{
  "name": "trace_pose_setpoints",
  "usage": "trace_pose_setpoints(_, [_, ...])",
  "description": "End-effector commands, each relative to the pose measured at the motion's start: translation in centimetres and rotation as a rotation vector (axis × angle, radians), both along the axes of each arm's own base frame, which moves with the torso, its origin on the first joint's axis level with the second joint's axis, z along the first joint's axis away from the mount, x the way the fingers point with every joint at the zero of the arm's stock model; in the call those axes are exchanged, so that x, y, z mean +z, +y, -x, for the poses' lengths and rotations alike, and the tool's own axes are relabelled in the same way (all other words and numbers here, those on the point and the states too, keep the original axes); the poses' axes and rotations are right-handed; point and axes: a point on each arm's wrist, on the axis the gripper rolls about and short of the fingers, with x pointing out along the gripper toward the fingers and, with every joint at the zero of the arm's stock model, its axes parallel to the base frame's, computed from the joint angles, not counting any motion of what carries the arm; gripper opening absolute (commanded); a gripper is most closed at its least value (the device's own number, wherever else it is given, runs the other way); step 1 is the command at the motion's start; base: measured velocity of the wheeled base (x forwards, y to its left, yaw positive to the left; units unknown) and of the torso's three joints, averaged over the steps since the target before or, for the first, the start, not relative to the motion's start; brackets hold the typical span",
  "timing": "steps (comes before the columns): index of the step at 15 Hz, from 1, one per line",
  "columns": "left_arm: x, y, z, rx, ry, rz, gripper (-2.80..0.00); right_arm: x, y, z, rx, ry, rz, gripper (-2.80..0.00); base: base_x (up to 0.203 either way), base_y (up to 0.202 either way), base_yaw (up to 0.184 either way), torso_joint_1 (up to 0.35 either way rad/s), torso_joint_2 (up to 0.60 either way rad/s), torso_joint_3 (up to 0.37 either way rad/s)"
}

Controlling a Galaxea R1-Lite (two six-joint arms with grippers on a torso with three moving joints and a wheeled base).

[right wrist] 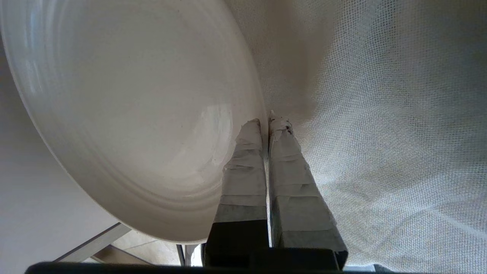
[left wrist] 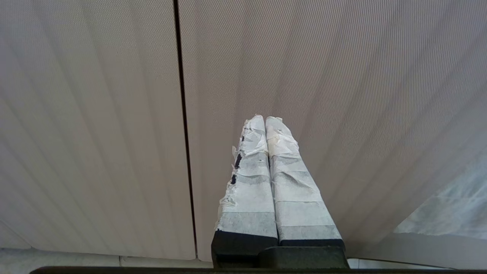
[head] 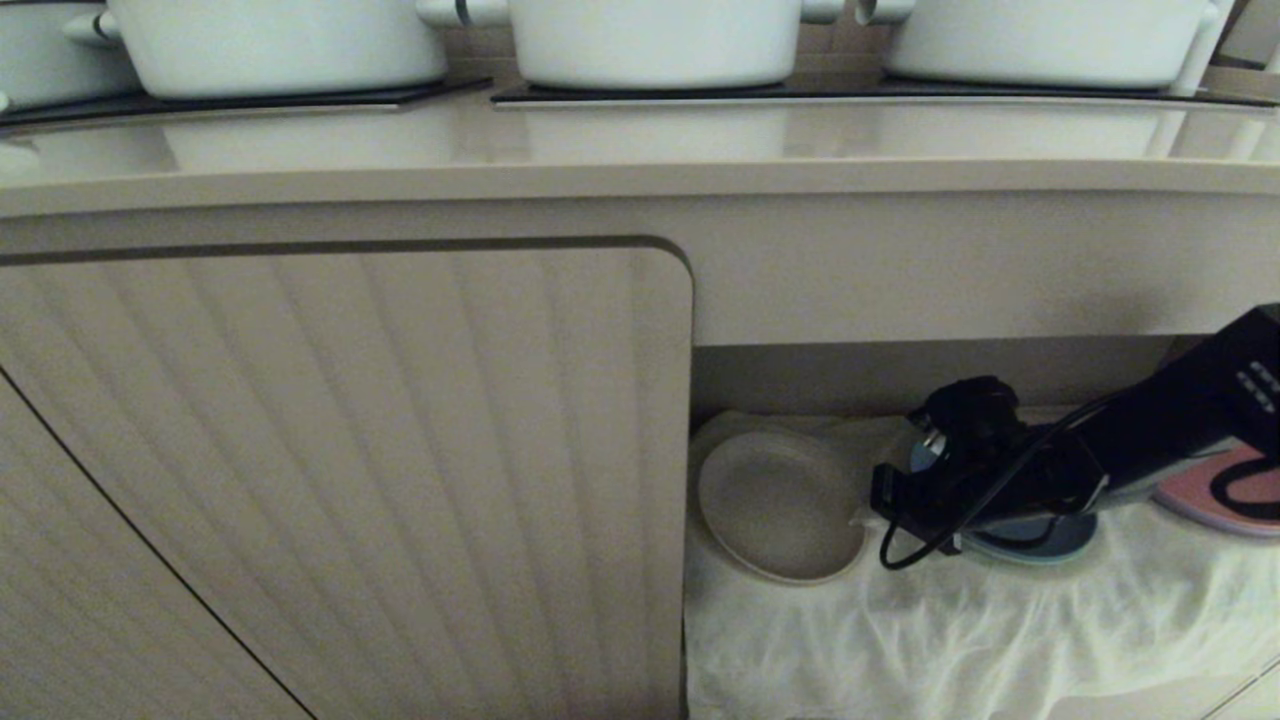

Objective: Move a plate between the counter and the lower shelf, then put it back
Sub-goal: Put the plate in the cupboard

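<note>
The cream-beige plate (head: 780, 505) sits at the left end of the lower shelf (head: 950, 630), on the wrinkled white cloth beside the cabinet door's edge. My right gripper (head: 868, 512) reaches into the recess from the right and is at the plate's right rim. In the right wrist view, the gripper (right wrist: 265, 123) is shut on the rim of the plate (right wrist: 133, 114), one taped finger over the inside and the other outside. My left gripper (left wrist: 265, 120) is shut and empty, hanging in front of the fluted door. The counter (head: 640, 150) runs above.
Four white pots (head: 655, 40) stand on black panels at the back of the counter. A blue plate (head: 1040, 540) lies under my right arm and a pink plate (head: 1200, 500) further right on the cloth. The fluted cabinet door (head: 350, 480) closes the left side.
</note>
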Motion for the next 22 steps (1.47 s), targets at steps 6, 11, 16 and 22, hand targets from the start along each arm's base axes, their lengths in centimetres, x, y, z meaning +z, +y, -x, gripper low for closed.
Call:
trace_pose_setpoints(6, [0.03,0.00,0.01,0.001,-0.002,0.001,-2.80,0.01,0.00,0.11,0.001,0.006,-0.002,-2.80,0.000,0.000,0.000,0.000,0.00,0.000])
trace_pose_setpoints(11, [-0.01,0.00,0.00,0.001,0.000,0.001,-2.80,0.08,0.01,0.11,0.000,0.008,-0.008,-2.80,0.000,0.000,0.000,0.000,0.00,0.000])
trace_pose_setpoints(16, [0.03,0.00,0.01,0.001,-0.002,0.001,-2.80,0.38,0.05,-0.11,-0.001,-0.002,-0.012,0.00,0.000,0.000,0.000,0.000,0.00,0.000])
trace_pose_setpoints(22, [0.01,0.00,0.01,0.001,-0.001,0.001,-2.80,0.77,-0.33,0.48,-0.011,0.019,-0.008,0.00,0.000,0.000,0.000,0.000,0.00,0.000])
